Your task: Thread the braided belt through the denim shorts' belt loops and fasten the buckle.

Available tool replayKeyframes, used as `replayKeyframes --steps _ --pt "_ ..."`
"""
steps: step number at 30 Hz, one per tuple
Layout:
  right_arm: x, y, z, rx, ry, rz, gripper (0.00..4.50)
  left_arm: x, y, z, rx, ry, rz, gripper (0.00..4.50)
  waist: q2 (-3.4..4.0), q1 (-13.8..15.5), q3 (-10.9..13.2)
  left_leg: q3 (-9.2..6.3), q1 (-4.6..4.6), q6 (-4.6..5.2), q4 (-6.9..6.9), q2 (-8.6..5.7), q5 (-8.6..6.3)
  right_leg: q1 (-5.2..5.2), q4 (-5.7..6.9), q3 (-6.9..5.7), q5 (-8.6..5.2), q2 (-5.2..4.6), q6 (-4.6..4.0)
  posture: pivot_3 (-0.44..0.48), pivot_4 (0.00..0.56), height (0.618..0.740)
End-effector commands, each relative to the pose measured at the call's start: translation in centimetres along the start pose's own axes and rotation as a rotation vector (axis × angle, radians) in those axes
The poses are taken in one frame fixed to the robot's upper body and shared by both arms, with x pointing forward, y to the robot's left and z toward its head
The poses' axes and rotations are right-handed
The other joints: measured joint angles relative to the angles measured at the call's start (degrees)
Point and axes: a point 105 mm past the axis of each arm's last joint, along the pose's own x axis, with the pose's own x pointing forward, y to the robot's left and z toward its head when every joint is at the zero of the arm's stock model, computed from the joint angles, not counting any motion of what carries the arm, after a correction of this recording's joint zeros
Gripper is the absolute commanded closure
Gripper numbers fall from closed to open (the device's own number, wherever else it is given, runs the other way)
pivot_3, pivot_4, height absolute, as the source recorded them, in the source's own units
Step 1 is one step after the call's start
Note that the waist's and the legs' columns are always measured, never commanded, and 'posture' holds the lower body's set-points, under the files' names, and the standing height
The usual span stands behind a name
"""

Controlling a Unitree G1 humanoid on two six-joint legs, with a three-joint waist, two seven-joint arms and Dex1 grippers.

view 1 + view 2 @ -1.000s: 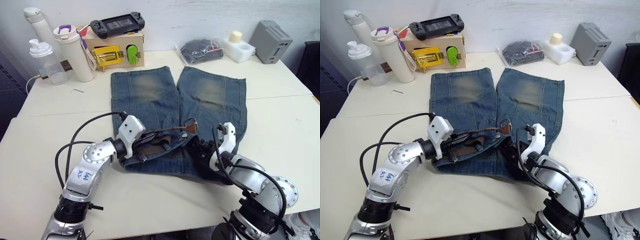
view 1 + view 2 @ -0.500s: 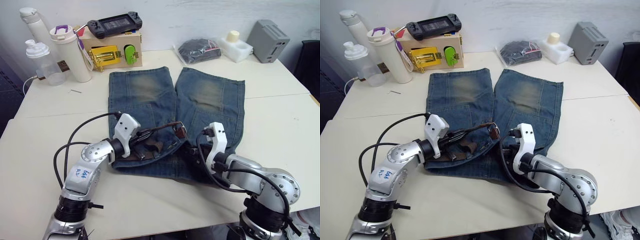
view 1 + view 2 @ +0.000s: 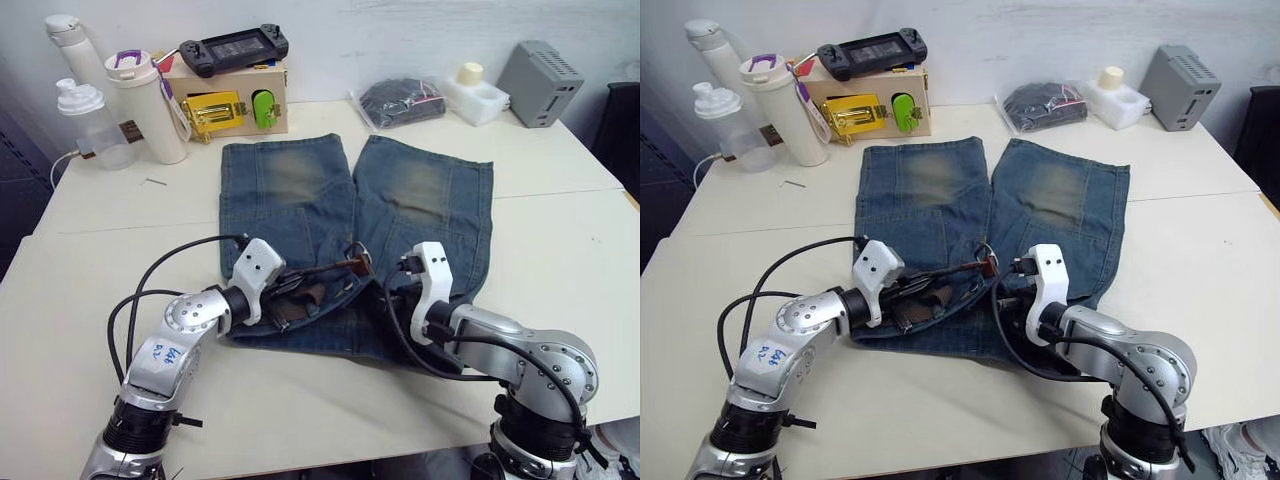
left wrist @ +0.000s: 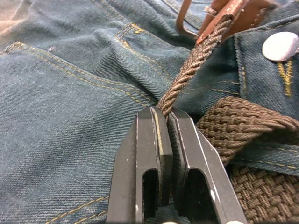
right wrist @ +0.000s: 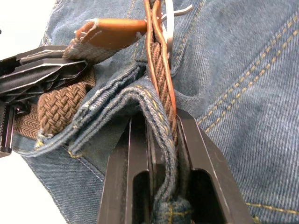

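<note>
Denim shorts (image 3: 400, 195): lie flat on the white table (image 3: 560, 260), legs pointing away from the robot, waistband at the near edge between the two arms. Position on the table matches the earlier frames.

Braided belt (image 4: 187, 77): brown woven strap gathered at the waistband; one taut length runs from the left fingers up to the tan leather end tab, and wider coils rest on the denim just beside those fingers.

Buckle (image 3: 356, 252): metal frame standing on the waistband centre, between the two grippers. One second ago it sat further toward the robot's right side; it is now closer to the left gripper.

Belt loops: cannot be singled out in the bunched waistband fabric.

Left gripper (image 4: 164, 122): fingers pressed together on the braided strap (pinch point close to the fingertips). Wrist held at the left part of the waistband, as before.

Right gripper (image 5: 159, 128): fingers clamped on a folded edge of the waistband with a belt strand caught in the same grip. Compared with one second ago, this arm has shifted toward the centre of the shorts.

Background: bottles (image 3: 150, 105), a wooden box (image 3: 232, 98) with a handheld console (image 3: 234, 48) on top, a black bundle in clear plastic (image 3: 400, 100) and a grey box (image 3: 540, 68) stand along the far edge, unchanged.
</note>
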Motion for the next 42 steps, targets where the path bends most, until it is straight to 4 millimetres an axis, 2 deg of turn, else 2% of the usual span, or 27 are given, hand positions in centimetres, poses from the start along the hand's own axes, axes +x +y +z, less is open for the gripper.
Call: replayKeyframes --steps 1,11,23,31,42 --pt "-0.2 0.9 0.7 -0.04 -0.047 0.026 4.44 0.0 0.1 -0.3 -0.02 0.033 0.038 4.5 0.0 0.1 0.0 0.0 0.03 0.01 0.0 0.0 0.0 0.04 -0.03 0.0 0.0 0.01 0.0 0.0 0.15 0.646" --pt "0.0 0.5 0.8 -0.06 -0.062 -0.003 4.44 -0.8 -0.8 -0.1 -0.138 0.026 0.063 4.5 -0.01 0.1 0.0 0.04 0.23 0.01 -0.17 0.01 0.01 0.15 -0.09 0.02 0.0 0.0 0.0 0.0 0.15 0.646" --pt "0.2 0.0 1.1 -0.073 -0.078 -0.031 4.44 -1.5 -1.3 -0.9 -0.12 0.072 0.057 4.5 -0.01 0.1 0.0 0.11 0.32 0.0 -0.33 0.05 0.01 0.17 -0.16 0.02 0.0 0.0 0.0 0.0 0.15 0.646" --pt "0.0 0.0 0.6 -0.18 -0.051 -0.064 4.44 -0.8 -0.4 -0.5 -0.219 0.059 0.14 4.5 -0.02 0.2 0.0 0.12 0.34 0.0 -0.33 0.06 0.01 0.24 -0.26 0.02 0.0 0.0 0.0 0.0 0.15 0.646" --pt "0.1 0.4 0.9 -0.259 -0.06 -0.065 4.44 -0.5 -1.1 -1.1 -0.168 0.121 0.118 4.5 -0.03 0.3 0.0 0.12 0.35 0.0 -0.34 0.06 0.04 0.27 -0.33 0.02 0.0 0.0 0.01 0.0 0.15 0.646"
